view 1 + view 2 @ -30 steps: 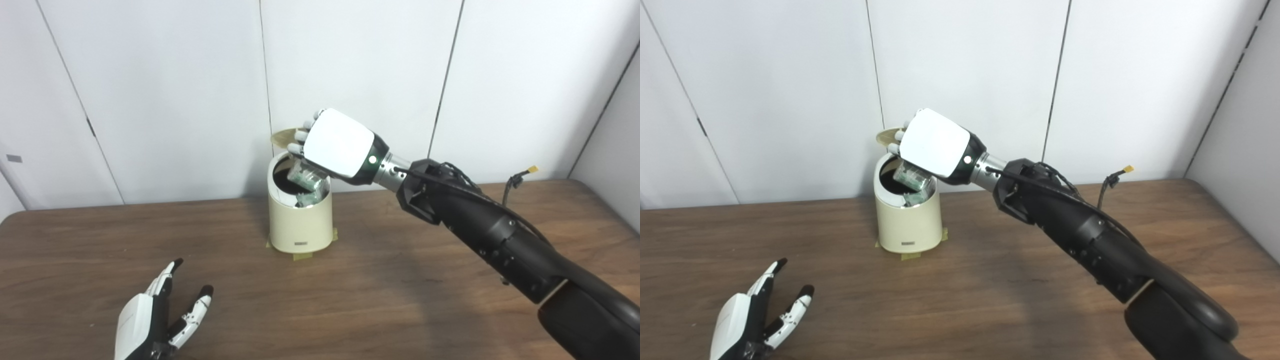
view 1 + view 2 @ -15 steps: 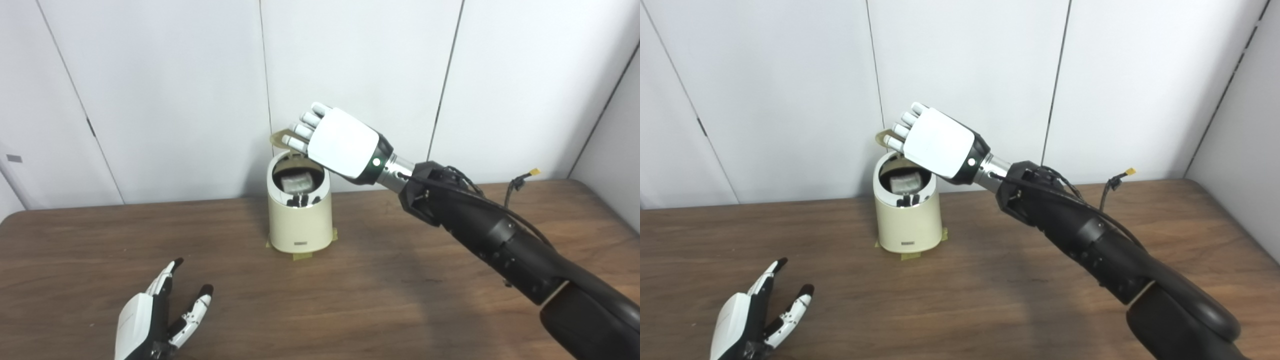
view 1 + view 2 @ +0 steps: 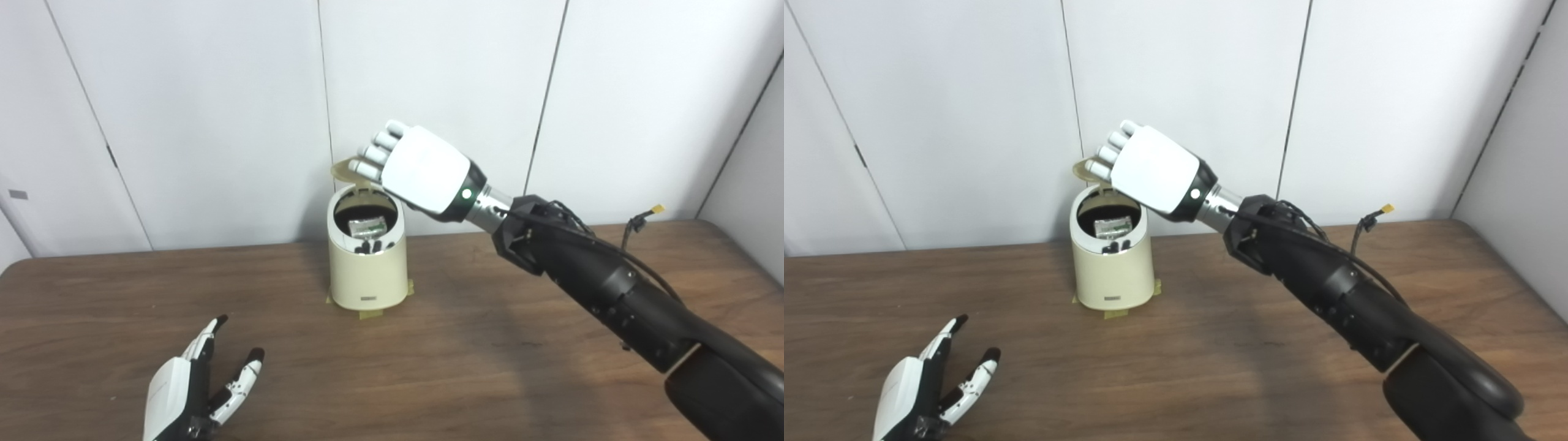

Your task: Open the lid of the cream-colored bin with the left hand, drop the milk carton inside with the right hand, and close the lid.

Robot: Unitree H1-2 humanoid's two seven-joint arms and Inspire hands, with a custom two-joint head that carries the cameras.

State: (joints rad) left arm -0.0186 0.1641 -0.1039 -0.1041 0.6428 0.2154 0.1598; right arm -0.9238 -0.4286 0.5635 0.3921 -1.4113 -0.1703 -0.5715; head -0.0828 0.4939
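Nearest me, my left hand (image 3: 184, 398) rests low over the front left of the tabletop (image 3: 465, 361), fingers (image 3: 245, 373) spread and holding nothing, well apart from the bin.

Further in, my right arm (image 3: 612, 288) reaches across from the right, and the right hand (image 3: 422, 171) hangs above and just right of the bin's mouth, back of the hand toward me. Its fingers (image 3: 373, 153) are loosely extended and apart, with nothing in them; the tips sit right by the raised lid, and I cannot tell whether they touch it.

Beyond that, the bin (image 3: 366, 269) stands near the far edge, with bits of tape (image 3: 370, 313) at its base. The lid (image 3: 343, 169) is tipped up behind the opening. The carton (image 3: 366, 227) lies inside the bin, below the rim, tilted a little.

By my reading the drop is done and the closing step is now in hand. Next I would clear the right hand from over the opening, then bring the lid forward and down until it seats flat on the rim. The left hand is a long way off, so it needs a full reach to the lid; the right hand is already beside it. A hard push risks shifting the bin despite the tape.
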